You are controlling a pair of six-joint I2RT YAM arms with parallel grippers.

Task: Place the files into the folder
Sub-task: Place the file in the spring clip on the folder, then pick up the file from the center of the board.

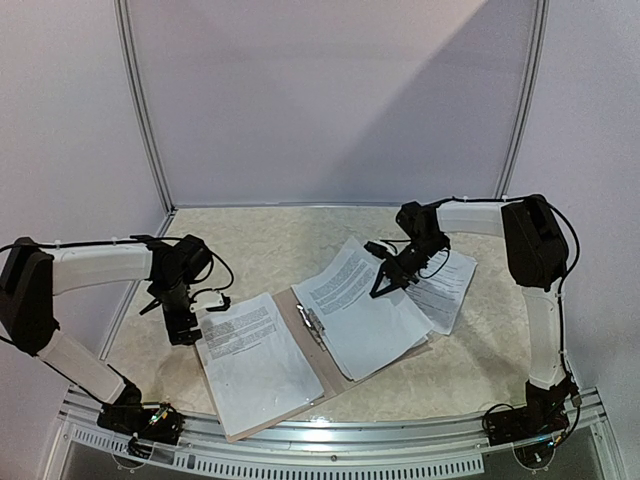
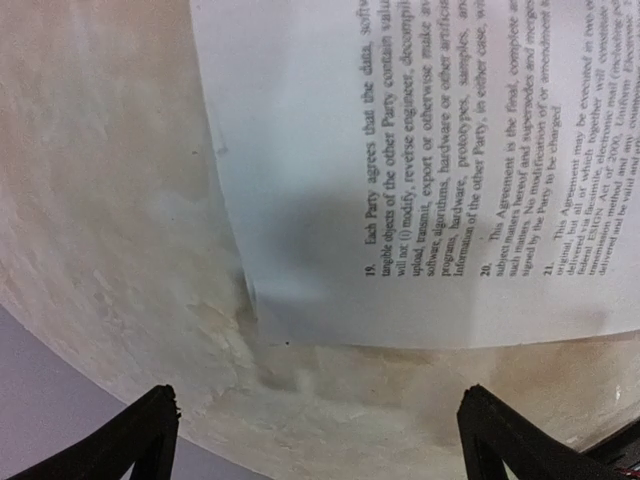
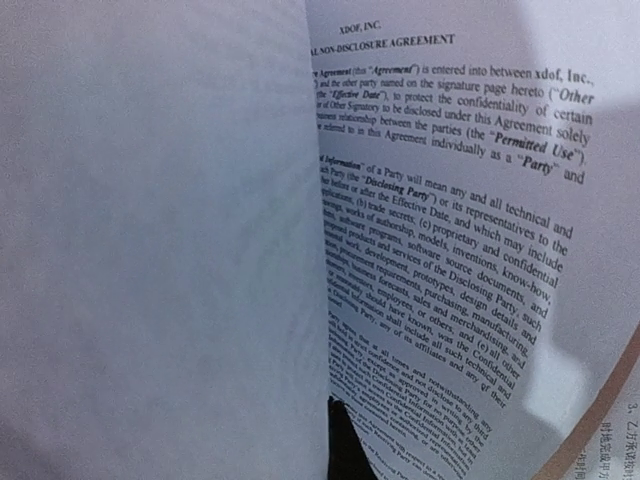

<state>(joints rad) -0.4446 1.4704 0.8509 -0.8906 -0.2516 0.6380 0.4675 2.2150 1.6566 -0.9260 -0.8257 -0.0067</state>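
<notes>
The tan folder (image 1: 292, 306) lies open at the table's middle, its metal clip (image 1: 310, 325) on the spine. One of the files (image 1: 250, 358) covers the left leaf. A second printed sheet (image 1: 365, 305) lies over the right leaf, and a third (image 1: 447, 287) rests on the table to its right. My right gripper (image 1: 386, 281) is shut on the far edge of the second sheet, whose blank back (image 3: 160, 240) curls up beside the printed page (image 3: 450, 230); one dark fingertip (image 3: 348, 440) shows. My left gripper (image 1: 184, 326) hangs open above the table by the left sheet's corner (image 2: 420, 170), fingers (image 2: 135, 440) wide apart.
A marbled beige tabletop (image 1: 250, 250) is enclosed by white walls with metal frame posts (image 1: 140, 100). A metal rail (image 1: 330, 432) runs along the near edge. The folder's tan edge (image 3: 590, 420) crosses the right wrist view's lower right corner.
</notes>
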